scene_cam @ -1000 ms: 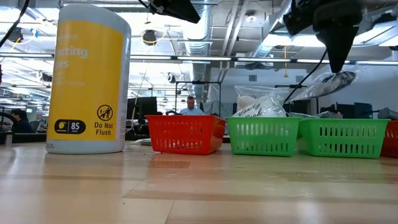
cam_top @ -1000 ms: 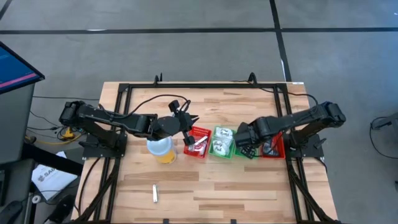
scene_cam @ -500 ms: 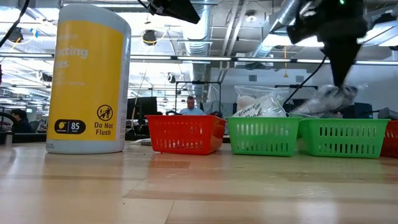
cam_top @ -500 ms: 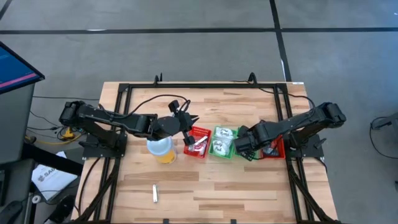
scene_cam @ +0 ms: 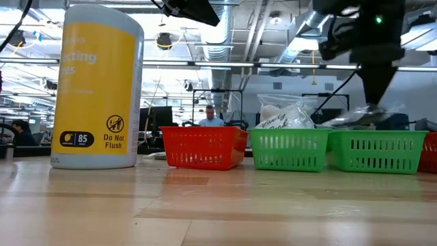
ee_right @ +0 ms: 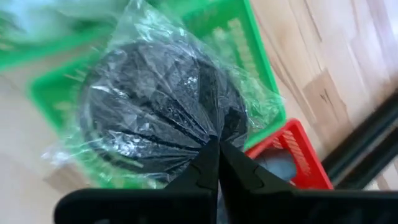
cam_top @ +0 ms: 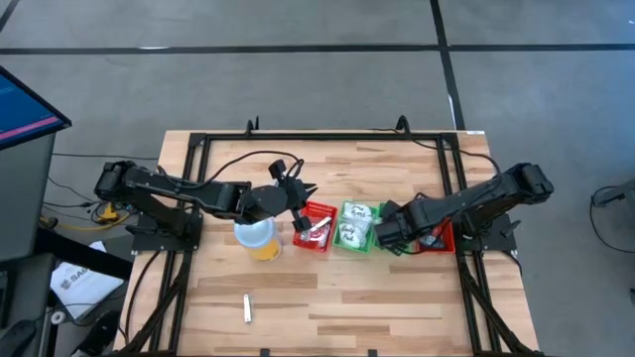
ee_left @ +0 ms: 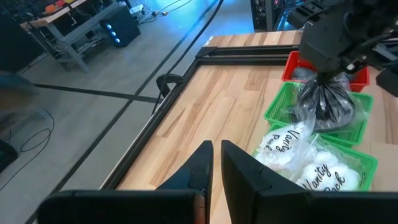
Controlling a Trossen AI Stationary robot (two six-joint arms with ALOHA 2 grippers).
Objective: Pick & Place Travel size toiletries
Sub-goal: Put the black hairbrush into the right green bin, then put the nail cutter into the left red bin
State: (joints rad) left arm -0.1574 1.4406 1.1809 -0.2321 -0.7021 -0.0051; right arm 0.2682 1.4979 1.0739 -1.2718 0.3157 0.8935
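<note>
Tube (cam_top: 247, 308) lies near your bench's front edge | left tool (cam_top: 301, 190) pressed together, holding nothing, above the red bin (cam_top: 316, 226) | white packets (ee_left: 309, 163) in the green bin (cam_top: 353, 227) | right tool (ee_right: 216, 163) pinching the bagged dark discs (ee_right: 163, 102) over the next green bin (ee_left: 353, 123).

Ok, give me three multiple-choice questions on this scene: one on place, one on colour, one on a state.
1. Where is the right gripper?
A over a green bin
B beside the yellow canister
C at the table's front edge

2. What colour is the bin nearest the yellow canister?
A green
B red
C blue

3. How is the bagged dark disc held?
A lying loose on the table
B in the left gripper
C pinched by its wrapper in the right gripper

Answers: A, the green bin lies beneath it; B, it shows red; C, the fingers are shut on the plastic.
</note>
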